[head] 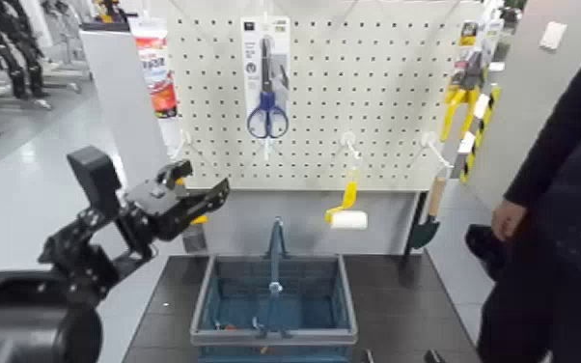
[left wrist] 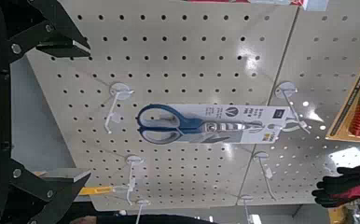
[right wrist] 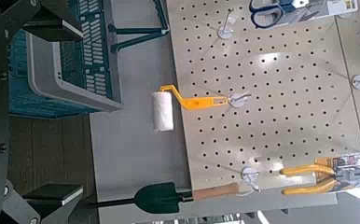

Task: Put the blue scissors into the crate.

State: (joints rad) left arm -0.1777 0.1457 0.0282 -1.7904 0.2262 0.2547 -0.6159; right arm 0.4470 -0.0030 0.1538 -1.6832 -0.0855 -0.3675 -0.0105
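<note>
Scissors hang clear of left end effector.

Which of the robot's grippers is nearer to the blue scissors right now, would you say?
The left gripper: it is just to the left of the scissors and lower, not touching. The right gripper is much farther below, low in front of the board.

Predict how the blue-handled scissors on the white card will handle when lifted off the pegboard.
The scissors will likely move as one stiff piece with their flat card. They'd probably swing or twist, since the pack hangs from the top with its handles low and free. The bare loops look smooth, so a light grip might slip.
</note>
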